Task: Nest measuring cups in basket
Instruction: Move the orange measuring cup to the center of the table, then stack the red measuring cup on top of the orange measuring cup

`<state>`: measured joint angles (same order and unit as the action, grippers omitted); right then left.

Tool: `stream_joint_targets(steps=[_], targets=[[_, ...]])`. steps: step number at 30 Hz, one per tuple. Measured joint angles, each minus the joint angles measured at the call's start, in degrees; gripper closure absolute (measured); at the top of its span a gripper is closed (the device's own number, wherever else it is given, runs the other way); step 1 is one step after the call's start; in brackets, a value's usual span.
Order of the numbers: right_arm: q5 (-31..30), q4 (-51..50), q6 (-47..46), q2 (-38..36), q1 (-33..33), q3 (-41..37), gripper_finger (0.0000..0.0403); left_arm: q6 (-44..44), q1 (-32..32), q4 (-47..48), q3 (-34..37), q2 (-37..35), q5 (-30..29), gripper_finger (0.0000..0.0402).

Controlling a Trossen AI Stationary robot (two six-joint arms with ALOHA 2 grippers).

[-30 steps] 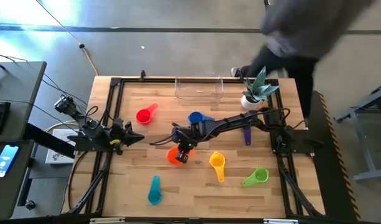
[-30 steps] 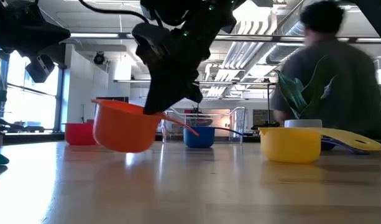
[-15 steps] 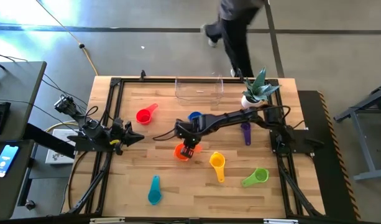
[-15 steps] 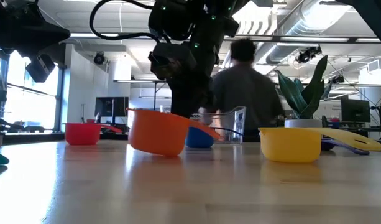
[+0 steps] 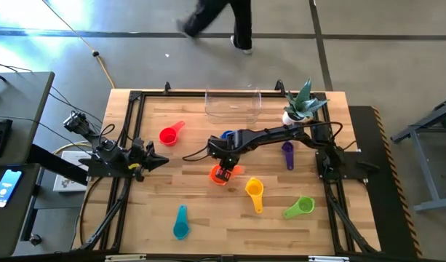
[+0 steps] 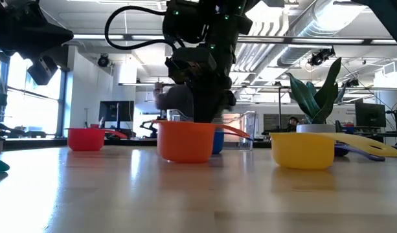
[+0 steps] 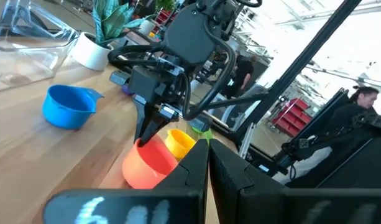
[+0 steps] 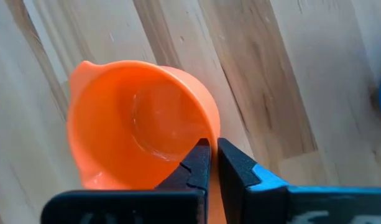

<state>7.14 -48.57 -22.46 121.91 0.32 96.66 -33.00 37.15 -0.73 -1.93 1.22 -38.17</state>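
The orange measuring cup (image 6: pixel 185 142) stands level at the middle of the table, with my right gripper (image 8: pixel 212 149) shut on it from above. The blue cup (image 5: pixel 228 137) sits just beyond it. The red (image 5: pixel 169 135), purple (image 5: pixel 288 155), yellow (image 5: pixel 255 193), green (image 5: pixel 300 207) and teal (image 5: pixel 180 222) cups lie scattered on the wood. The clear basket (image 5: pixel 233 104) stands on its base at the far edge. My left gripper (image 5: pixel 154 161) waits shut at the table's left side, holding nothing. My right gripper pinches the orange cup at its rim (image 8: pixel 206 127), on the side opposite the spout; a thin strip of orange shows between the two fingers. The fingers come steeply from above, slanting in from the right. The bowl sits level, mouth up; whether its base touches the wood I cannot tell.
A white pot with a green plant (image 5: pixel 297 113) stands at the far right, beside the basket. A black frame (image 5: pixel 128 131) runs round the tabletop. A person (image 5: pixel 219 18) walks on the floor beyond the far edge. Bare wood lies along the near left.
My right gripper has carried the orange cup a short way toward the table's right and far side, closer to the blue cup. The cup hung tilted before and now sits level. The person behind the table has walked from right to left.
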Motion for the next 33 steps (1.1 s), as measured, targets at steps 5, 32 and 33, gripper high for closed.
stream_joint_targets(steps=[5,32,33], targets=[[0.2,0.0,0.4,0.0,0.0,0.0,0.0391,2.3,0.0,0.0,0.0,0.0,0.0,0.0397],[2.3,-0.3,0.0,0.0,0.0,0.0,0.0307,4.6,0.0,0.0,0.0,0.0,0.0,0.0397],[2.3,-0.3,0.0,0.0,0.0,0.0,0.0300,4.6,0.0,0.0,0.0,0.0,0.0,0.0397]])
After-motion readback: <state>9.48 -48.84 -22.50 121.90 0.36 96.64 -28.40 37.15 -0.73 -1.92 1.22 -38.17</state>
